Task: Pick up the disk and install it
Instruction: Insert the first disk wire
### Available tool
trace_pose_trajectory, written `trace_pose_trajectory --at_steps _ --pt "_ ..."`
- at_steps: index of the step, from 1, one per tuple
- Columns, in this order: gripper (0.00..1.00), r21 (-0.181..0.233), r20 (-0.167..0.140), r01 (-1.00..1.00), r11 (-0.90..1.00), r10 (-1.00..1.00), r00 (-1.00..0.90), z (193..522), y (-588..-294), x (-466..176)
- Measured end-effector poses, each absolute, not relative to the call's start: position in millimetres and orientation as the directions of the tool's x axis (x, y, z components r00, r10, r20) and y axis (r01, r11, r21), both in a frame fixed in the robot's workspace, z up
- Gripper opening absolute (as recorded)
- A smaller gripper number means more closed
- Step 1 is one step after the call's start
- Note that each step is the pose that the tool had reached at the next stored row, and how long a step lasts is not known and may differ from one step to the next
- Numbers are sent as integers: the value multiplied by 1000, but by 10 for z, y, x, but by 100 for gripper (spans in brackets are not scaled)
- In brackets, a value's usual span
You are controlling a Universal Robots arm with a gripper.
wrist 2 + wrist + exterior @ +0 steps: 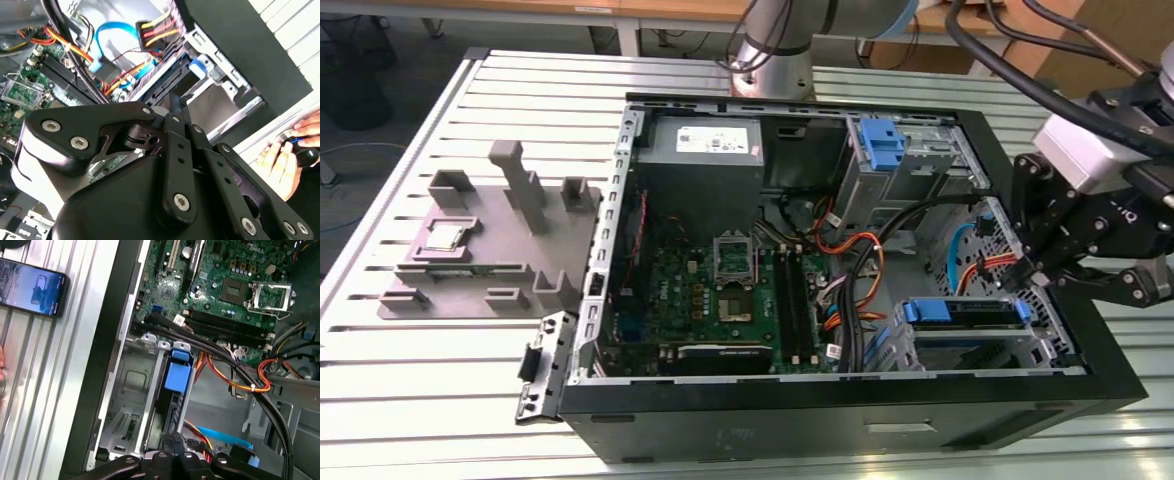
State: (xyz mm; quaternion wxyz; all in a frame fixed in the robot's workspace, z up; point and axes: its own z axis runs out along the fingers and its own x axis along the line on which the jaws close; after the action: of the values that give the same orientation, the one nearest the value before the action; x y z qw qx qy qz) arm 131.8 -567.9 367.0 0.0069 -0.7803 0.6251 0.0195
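Closest in, on the gripper (1047, 272) at the exterior view's right edge, just above the case's right wall: fingers pressed together, in both wrist views (175, 440) too. Right under its tip, standing on edge in the drive cage (130, 390) at the lower right corner of the case: the disk (961, 312), blue rail uppermost, apparently part-way seated and not yet flush, though hard to confirm. Very near or touching the tool in the first wrist view, disk (178, 377) running straight away from the tip; contact itself not clear. Likely trouble here: jamming if pushed off-line against the cage walls, a rail riding outside its slot, or a tilt binding the drive halfway. Just beside, a second risk: snagging or pinching the orange and black cables (240, 385) that cross close to the cage mouth. Farther in, past the cables, the motherboard (707, 280), well apart from the tool and less exposed. Outside the case, in the second wrist view, a hand (280, 160) resting on the slatted table (427, 360), near the case wall and worth keeping clear of any swing.
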Motion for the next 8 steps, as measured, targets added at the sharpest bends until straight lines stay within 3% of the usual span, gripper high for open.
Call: trace_pose_trajectory --at_steps 8 --pt "10 15 -32 -976 -218 -975 218 3666 -5556 1477"
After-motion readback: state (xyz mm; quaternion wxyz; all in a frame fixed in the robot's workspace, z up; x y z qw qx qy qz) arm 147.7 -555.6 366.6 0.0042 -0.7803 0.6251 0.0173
